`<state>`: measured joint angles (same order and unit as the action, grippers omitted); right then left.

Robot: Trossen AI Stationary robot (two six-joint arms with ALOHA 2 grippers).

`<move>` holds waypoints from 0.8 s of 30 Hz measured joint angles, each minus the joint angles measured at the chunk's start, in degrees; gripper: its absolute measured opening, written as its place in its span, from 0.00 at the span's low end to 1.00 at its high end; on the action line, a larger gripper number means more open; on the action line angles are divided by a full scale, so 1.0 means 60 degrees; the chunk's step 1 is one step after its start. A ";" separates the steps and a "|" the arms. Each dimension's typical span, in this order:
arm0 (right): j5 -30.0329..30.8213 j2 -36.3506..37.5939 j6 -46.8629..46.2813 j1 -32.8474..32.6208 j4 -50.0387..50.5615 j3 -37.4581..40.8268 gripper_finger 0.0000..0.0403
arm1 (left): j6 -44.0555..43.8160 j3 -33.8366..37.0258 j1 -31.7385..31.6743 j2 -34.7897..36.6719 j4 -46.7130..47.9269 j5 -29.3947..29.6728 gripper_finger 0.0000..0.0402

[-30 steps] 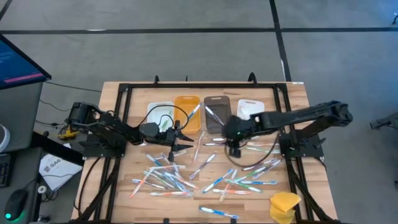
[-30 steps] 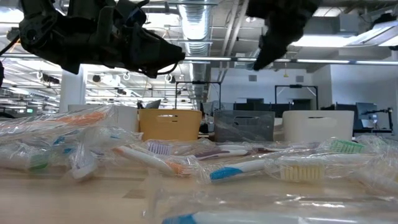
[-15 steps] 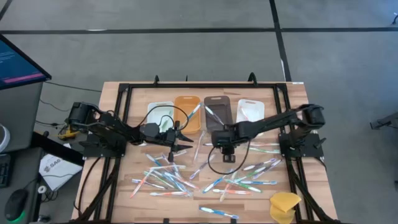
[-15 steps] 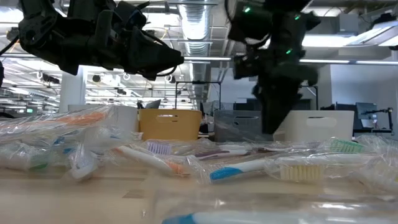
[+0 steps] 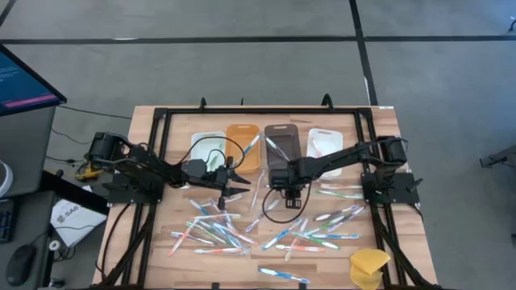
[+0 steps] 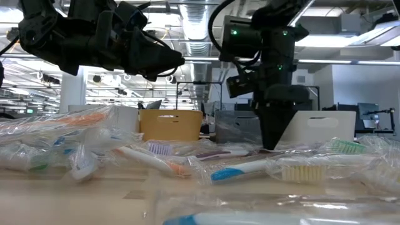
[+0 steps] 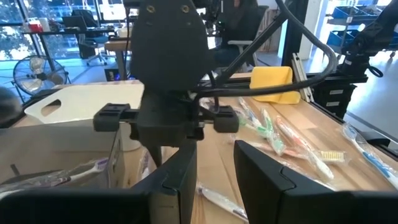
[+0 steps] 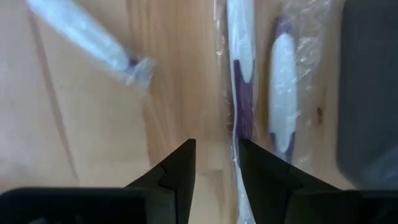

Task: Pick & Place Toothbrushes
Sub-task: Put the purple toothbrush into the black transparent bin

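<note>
1. The right gripper (image 5: 292, 193) points down at the table (image 5: 387, 121), just in front of the grey bin (image 5: 281, 145). Its fingers (image 8: 180, 165) stand slightly apart with bare wood between them, gripping nothing.
2. Right beside those fingertips lies a wrapped toothbrush with a white and purple handle (image 8: 241, 81); it is next to the gap, not within it. A second white wrapped toothbrush (image 8: 283, 93) lies alongside, by the grey bin's edge.
3. The left gripper (image 5: 242, 188) hangs above the table in front of the orange bin (image 5: 243, 137), its fingers (image 7: 177, 180) a narrow gap apart and holding nothing.
4. Further from both grippers, the rest of the toothbrushes (image 5: 242, 229) are scattered in clear wrappers over the near half of the table.
5. Some toothbrushes already lie in the bins, one of them sticking out of the orange bin.
6. A white bin (image 5: 207, 145) and another white bin (image 5: 324, 142) end the row.
7. A yellow sponge (image 5: 368, 266) sits at the table's near right corner.
</note>
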<state>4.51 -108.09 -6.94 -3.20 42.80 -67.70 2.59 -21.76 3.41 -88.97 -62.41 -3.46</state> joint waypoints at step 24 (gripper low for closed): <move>0.0477 0.0033 0.0426 0.0350 -0.1490 0.0776 0.29 | 0.0240 0.0000 -0.0001 0.0000 0.0011 0.0000 0.25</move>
<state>7.38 -107.90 -4.38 -1.10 33.87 -63.05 4.03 -21.76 3.40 -88.97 -62.35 -3.46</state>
